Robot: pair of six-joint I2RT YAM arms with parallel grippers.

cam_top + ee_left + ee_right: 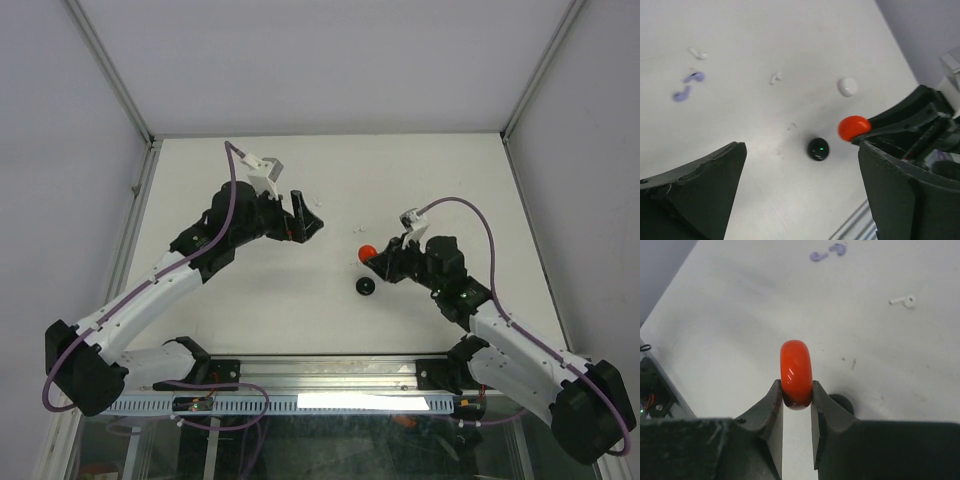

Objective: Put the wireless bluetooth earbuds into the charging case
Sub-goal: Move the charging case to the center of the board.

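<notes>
My right gripper (796, 390) is shut on a red round charging case (796, 371), held on edge above the table; the case also shows in the top view (368, 250) and the left wrist view (854, 127). A black round case (818, 149) with a green light lies on the table just below it (366, 287). My left gripper (801, 148) is open and empty, off to the left (300, 215). Two lavender earbuds (692, 77) (682, 94) and two white earbuds (697, 53) (775, 77) lie loose on the table. A white round case (847, 86) lies beyond the red one.
The right wrist view shows the lavender earbuds (827, 252) and one white earbud (905, 301) far ahead of the held case. The metal rail (330, 372) runs along the table's near edge. Enclosure walls stand at both sides.
</notes>
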